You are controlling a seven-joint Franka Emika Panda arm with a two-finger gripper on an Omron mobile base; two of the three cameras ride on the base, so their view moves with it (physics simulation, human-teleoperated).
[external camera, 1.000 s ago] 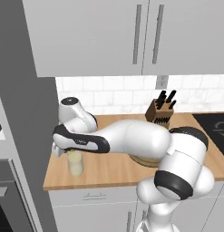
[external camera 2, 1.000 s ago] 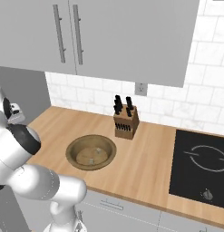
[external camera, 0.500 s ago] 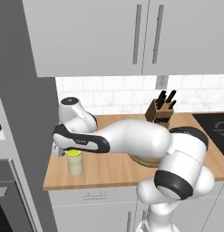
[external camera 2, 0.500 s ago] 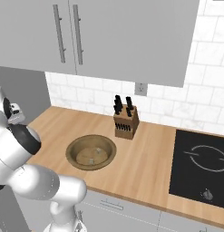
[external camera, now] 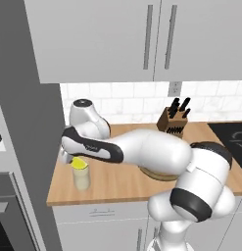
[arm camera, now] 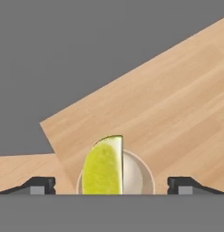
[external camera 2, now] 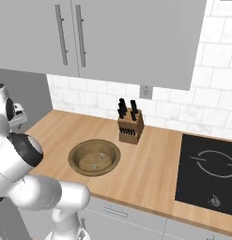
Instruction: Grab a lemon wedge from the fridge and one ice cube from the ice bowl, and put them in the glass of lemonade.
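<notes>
Lighting: even, bright, rendered; no glare. Shadows: soft, faint, under the arm on the counter (external camera: 117, 181). Sharpness: mild pixel softness, no edge distortion.

One lemon wedge (arm camera: 103, 165), one glass (external camera: 81, 177), one bowl (external camera 2: 94, 157)

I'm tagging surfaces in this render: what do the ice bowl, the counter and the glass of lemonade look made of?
Ice bowl: brown wood by its look, matte, with faint grain rings. Counter: pale wood, satin, with long plank grain lines. Glass of lemonade: probably clear glass, since pale yellow liquid shows through its straight wall; the lemon wedge sits at its rim.
</notes>
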